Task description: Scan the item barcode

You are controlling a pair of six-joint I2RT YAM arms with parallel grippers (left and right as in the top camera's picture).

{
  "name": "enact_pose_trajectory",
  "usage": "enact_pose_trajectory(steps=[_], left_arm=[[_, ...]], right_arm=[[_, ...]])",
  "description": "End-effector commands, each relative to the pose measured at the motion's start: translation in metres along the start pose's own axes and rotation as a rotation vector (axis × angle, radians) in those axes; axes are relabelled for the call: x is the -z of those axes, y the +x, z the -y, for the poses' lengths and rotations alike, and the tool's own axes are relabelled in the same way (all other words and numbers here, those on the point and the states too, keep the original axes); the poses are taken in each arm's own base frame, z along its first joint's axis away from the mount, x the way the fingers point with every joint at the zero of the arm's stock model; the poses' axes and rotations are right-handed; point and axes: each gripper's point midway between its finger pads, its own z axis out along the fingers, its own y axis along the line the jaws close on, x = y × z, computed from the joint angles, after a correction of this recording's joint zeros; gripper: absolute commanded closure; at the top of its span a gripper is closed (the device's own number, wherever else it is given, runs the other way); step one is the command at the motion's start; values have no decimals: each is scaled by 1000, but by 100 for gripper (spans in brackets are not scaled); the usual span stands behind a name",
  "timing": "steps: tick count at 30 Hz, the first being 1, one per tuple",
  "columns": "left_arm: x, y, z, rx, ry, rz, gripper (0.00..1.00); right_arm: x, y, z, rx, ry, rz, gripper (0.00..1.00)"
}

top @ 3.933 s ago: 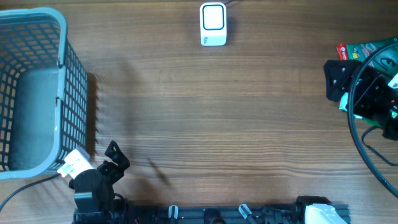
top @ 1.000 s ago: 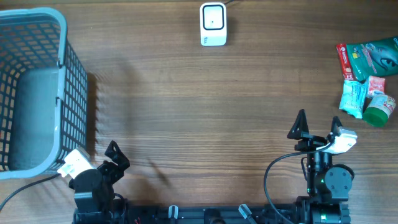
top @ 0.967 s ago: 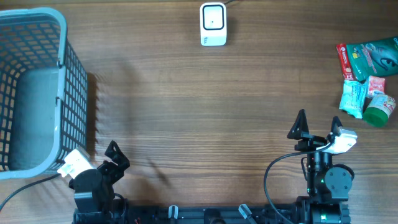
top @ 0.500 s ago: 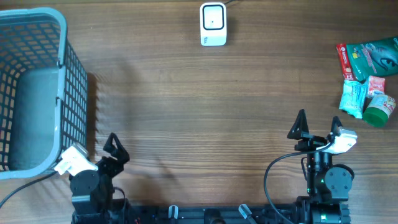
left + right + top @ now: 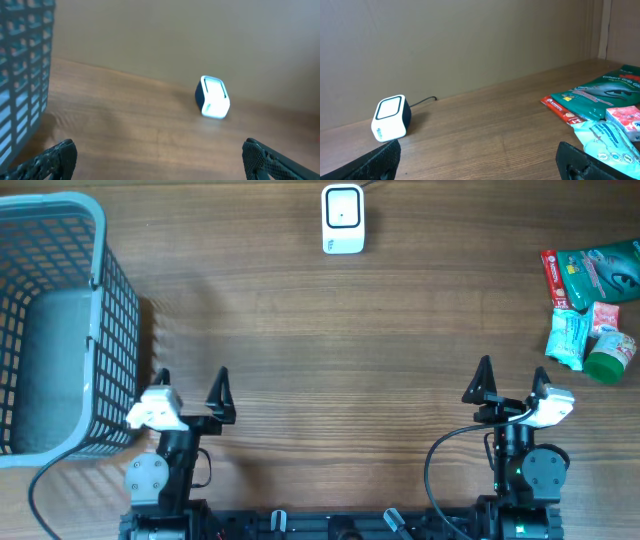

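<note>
One basket (image 5: 122,320), cut off by the left edge, holds nothing. Just beside it the left gripper (image 5: 192,380) hangs with its jaws spread wide, grasping nothing. One scanner (image 5: 342,218) stands at the far middle of the table (image 5: 330,350), its cable running out of frame. The right gripper (image 5: 512,375) is likewise spread and bare. At the right edge lie about five items (image 5: 598,315) in a heap: a green pouch (image 5: 603,265), cut off, a red strip (image 5: 556,280), and small overlapping packets that are hard to separate.

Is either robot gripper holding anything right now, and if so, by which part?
Nothing is held. The left gripper and the right gripper are both open and empty.
</note>
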Motion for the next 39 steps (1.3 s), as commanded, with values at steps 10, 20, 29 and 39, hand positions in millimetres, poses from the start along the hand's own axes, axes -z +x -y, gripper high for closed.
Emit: enact_pose_trajectory(steps=[10,20,29,39], left_arm=[[-4,21,0,-152,28,-30,0],[-4,21,0,-154,29,-30,0],[-4,20,0,-155,29,-27,0],[-4,18,-8,-153,-5,-22,0]], right_arm=[[1,-3,2,18,8,13,0],[1,-3,2,18,8,13,0],[1,-3,2,18,9,13,0],[1,-3,2,18,8,13,0]])
